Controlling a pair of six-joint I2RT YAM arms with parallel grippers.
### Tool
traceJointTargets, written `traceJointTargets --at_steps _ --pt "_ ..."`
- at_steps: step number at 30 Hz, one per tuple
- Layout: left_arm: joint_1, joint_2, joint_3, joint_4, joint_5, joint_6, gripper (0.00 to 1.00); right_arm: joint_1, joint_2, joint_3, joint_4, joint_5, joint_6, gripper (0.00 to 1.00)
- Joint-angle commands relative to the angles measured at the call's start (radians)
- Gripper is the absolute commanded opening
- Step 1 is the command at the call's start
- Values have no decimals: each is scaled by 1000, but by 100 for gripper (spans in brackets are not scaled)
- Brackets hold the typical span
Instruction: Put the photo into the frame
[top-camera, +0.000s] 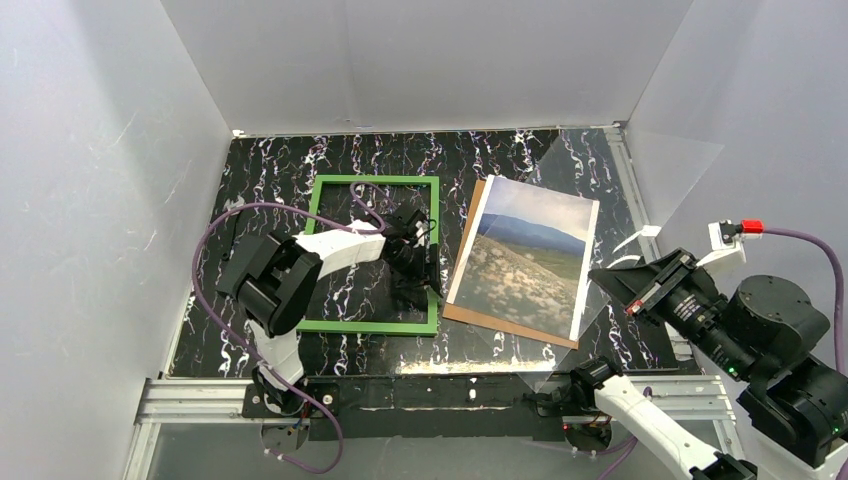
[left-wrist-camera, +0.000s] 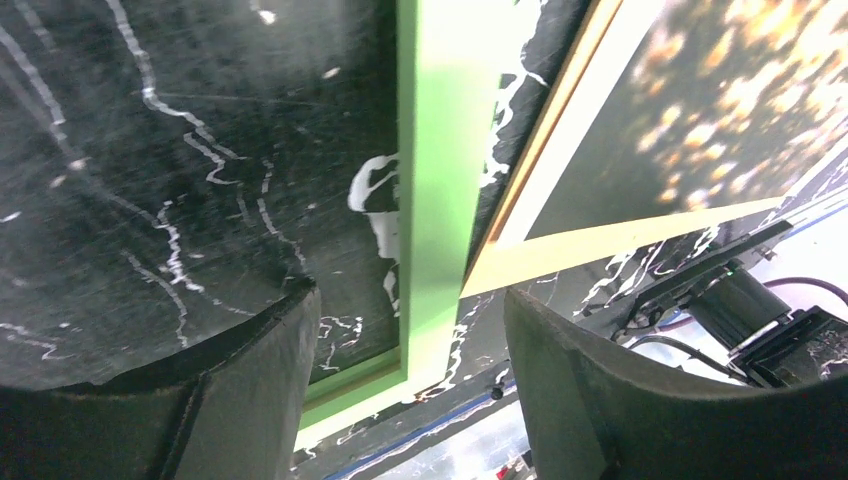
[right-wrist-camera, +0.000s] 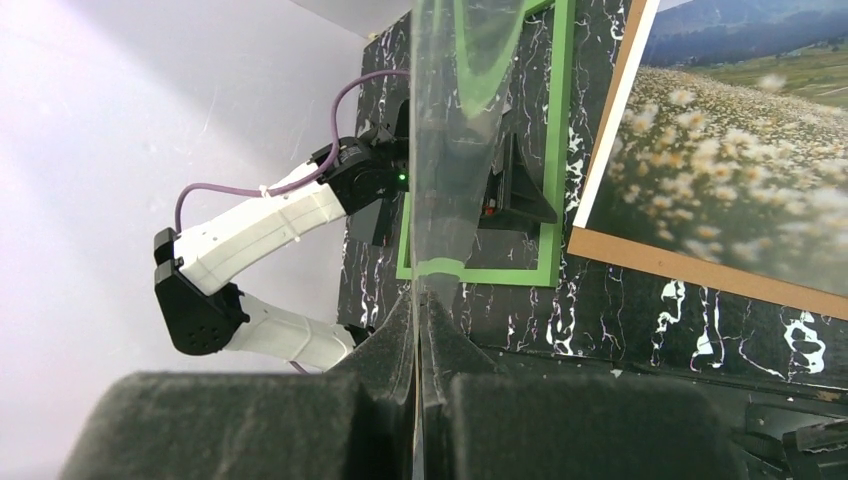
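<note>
The green frame (top-camera: 372, 181) lies flat on the black marbled table. My left gripper (top-camera: 418, 262) is open just above its right rail; in the left wrist view (left-wrist-camera: 410, 330) that rail (left-wrist-camera: 440, 180) runs between the two fingers near the frame's near right corner. The photo (top-camera: 525, 255) lies face up to the right of the frame on a brown backing board (top-camera: 500, 324). It also shows in the left wrist view (left-wrist-camera: 720, 110) and the right wrist view (right-wrist-camera: 740, 170). My right gripper (right-wrist-camera: 420, 300) is shut on the edge of a clear pane (right-wrist-camera: 455, 150) held upright above the table's right side.
White walls close in the table on three sides. The clear pane (top-camera: 640, 185) stands between the right arm and the photo. The backing board's near edge (right-wrist-camera: 700, 270) sticks out below the photo. A metal rail (top-camera: 200, 395) runs along the table's near edge.
</note>
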Motion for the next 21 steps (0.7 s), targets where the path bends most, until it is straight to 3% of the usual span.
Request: traceJointTargets --at_steps 1,6,13,19,21 --pt "-33 55 3 -46 -17 -21 67 -1 -29 6 20 36 17 1" --pt "-76 73 43 -74 -47 -7 63 -1 -39 5 12 48 19 1" --pt "-159 108 191 -391 -401 36 59 0 -64 9 -15 74 26 1" --pt "-171 119 173 -418 -482 2 45 -1 -83 27 -40 97 33 1" --pt "-172 136 173 -417 -461 4 34 1 -85 32 -47 102 32 1"
